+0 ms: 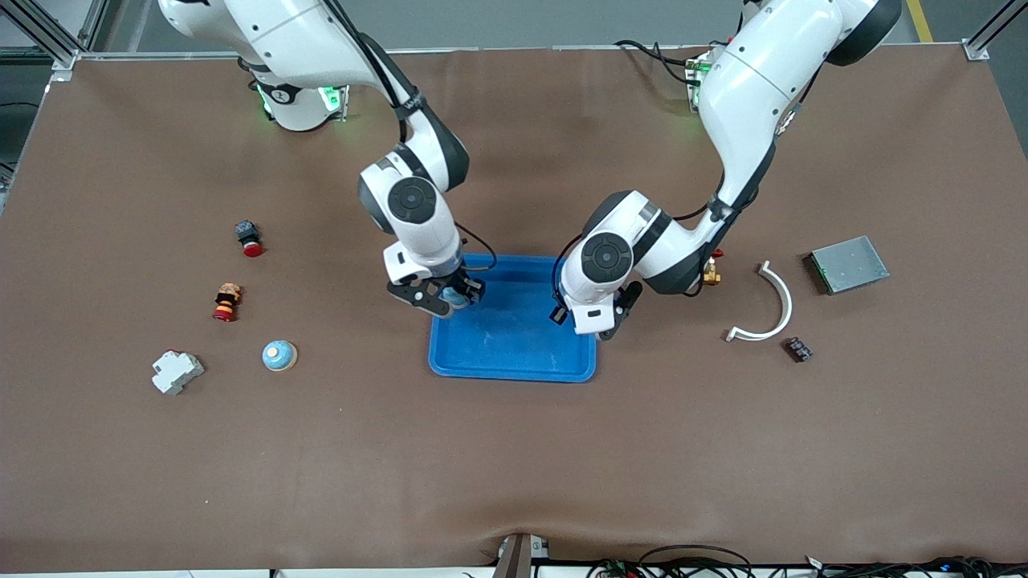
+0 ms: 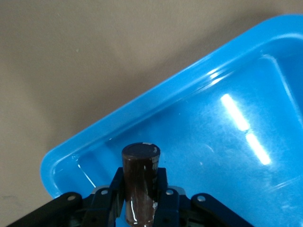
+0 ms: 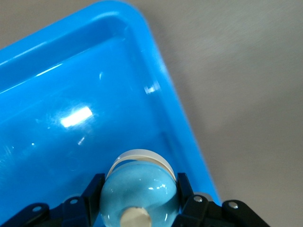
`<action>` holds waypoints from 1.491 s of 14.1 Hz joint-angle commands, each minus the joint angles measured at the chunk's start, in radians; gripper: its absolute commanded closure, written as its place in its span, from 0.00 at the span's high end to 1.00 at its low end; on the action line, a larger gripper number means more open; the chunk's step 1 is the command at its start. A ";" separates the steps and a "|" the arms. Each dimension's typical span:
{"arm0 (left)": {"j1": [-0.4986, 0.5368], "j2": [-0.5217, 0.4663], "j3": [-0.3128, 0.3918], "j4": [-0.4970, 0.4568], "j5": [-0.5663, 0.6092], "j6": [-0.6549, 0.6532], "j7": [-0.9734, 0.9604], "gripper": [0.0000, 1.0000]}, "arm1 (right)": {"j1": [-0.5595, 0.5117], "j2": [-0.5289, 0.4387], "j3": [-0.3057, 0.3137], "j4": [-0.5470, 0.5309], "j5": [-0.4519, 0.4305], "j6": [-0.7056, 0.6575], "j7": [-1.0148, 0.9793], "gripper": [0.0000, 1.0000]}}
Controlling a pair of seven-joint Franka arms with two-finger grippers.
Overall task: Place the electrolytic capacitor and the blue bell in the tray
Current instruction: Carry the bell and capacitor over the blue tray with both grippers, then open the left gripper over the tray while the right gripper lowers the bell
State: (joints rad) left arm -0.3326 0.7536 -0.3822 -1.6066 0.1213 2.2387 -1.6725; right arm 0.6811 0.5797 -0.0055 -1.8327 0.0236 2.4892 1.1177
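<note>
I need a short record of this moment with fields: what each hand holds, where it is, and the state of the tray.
left hand: shut on a dark capacitor, over the tray's edge toward the left arm's end
right hand: shut on a blue bell, over the tray's edge toward the right arm's end
tray: blue, nothing lying in it yet
second blue bell: on the table toward the right arm's end

The left gripper [image 2: 139, 201] is clamped on the electrolytic capacitor [image 2: 140, 184], a dark brown cylinder with a flat dark end cap, one black finger [image 2: 106, 201] at each side. It is over a rounded corner of the tray [image 2: 156, 99], inside the raised rim. The tray floor shows bright reflections. Brown table surface [image 2: 71, 61] surrounds the tray.
</note>
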 commanded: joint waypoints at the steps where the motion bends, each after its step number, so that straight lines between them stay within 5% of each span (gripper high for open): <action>1: -0.019 0.033 0.006 0.028 0.017 0.018 -0.024 0.31 | 0.024 0.071 -0.013 0.084 -0.007 -0.012 0.039 0.00; 2: -0.020 0.033 0.006 0.028 0.015 0.018 -0.026 0.77 | 0.025 0.083 -0.013 0.087 -0.008 -0.006 0.048 0.00; 3: -0.023 0.026 0.006 0.030 0.020 0.018 -0.026 1.00 | 0.029 0.095 -0.013 0.093 -0.008 -0.004 0.051 0.00; 11: 0.095 -0.155 0.012 0.086 0.038 -0.100 0.077 1.00 | 0.054 0.144 -0.014 0.119 -0.008 -0.003 0.076 0.02; 12: 0.128 -0.183 0.012 0.082 0.037 -0.103 0.107 1.00 | 0.054 0.147 -0.014 0.124 -0.008 -0.004 0.076 0.19; 13: 0.167 -0.206 0.012 0.077 0.038 -0.114 0.134 1.00 | 0.048 0.149 -0.014 0.128 -0.007 -0.007 0.076 0.65; 14: 0.205 -0.223 0.009 0.077 0.038 -0.143 0.184 1.00 | 0.049 0.150 -0.014 0.128 -0.005 -0.007 0.077 0.99; 17: 0.311 -0.269 0.006 0.042 0.038 -0.197 0.391 1.00 | 0.054 0.144 -0.019 0.157 -0.016 -0.032 0.068 1.00; 21: 0.457 -0.286 0.005 -0.002 0.037 -0.200 0.594 1.00 | 0.054 0.141 -0.018 0.309 -0.030 -0.286 0.059 1.00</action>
State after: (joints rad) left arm 0.0783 0.5006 -0.3648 -1.5549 0.1431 2.0409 -1.1424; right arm 0.7250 0.7101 -0.0155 -1.6181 0.0119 2.3152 1.1720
